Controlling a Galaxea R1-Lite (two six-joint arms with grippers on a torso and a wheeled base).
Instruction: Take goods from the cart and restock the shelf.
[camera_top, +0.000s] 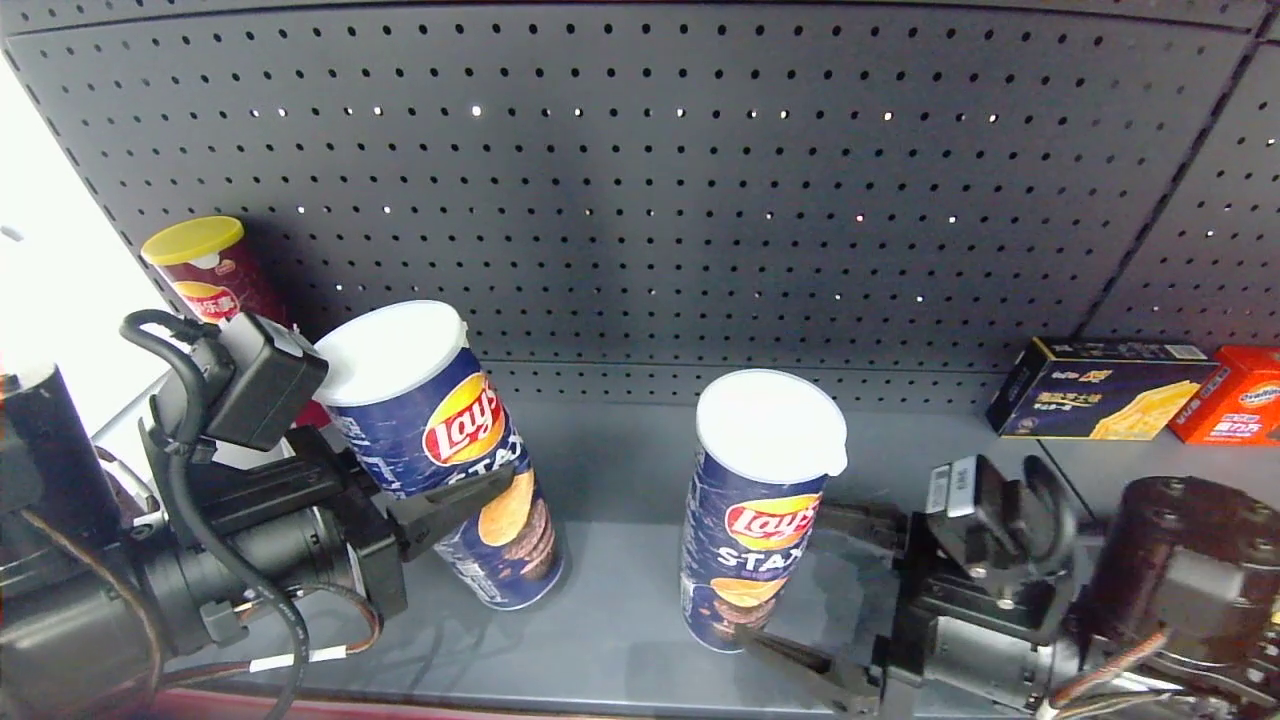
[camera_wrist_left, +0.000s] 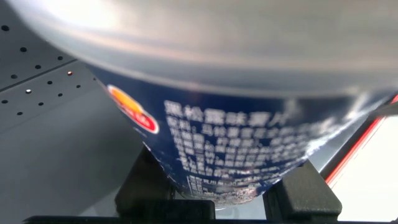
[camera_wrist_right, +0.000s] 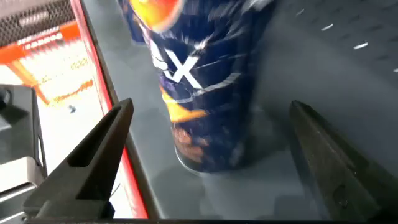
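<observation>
The left can (camera_top: 450, 450) (camera_wrist_left: 249, 143), blue with a white lid, is tilted in the left gripper (camera_top: 480, 500). The jaws are closed on its middle, one finger (camera_top: 455, 505) across the front of the label, and the lid leans back over the wrist. Its base is down by the shelf (camera_top: 620, 480), a flat grey deck; whether it touches cannot be told.

The right can (camera_top: 760, 510) (camera_wrist_right: 205, 93), of the same kind, stands upright on the deck. It sits between the fingers of the right gripper (camera_top: 785, 580) (camera_wrist_right: 211, 109), which is spread wide. The right wrist view shows a gap on either side of the can, so the fingers grip nothing. One finger (camera_top: 800, 670) lies on the near side of the can, the other on the far side.

Bare deck lies between the two cans, well apart as they are, and more of it runs from the right can back to the pegboard (camera_top: 640, 200), the dark perforated wall that closes the shelf behind both grippers. Beyond the left gripper, towards that wall, a red can (camera_top: 210, 270) with a yellow lid stands upright near the left can. Past the right gripper, further to its right and against the pegboard, lie a dark box (camera_top: 1100, 390) and an orange box (camera_top: 1235, 395), side by side and well clear of the right can. A red strip (camera_wrist_right: 99, 68) marks the front edge of the shelf, just by the right gripper's near finger.
</observation>
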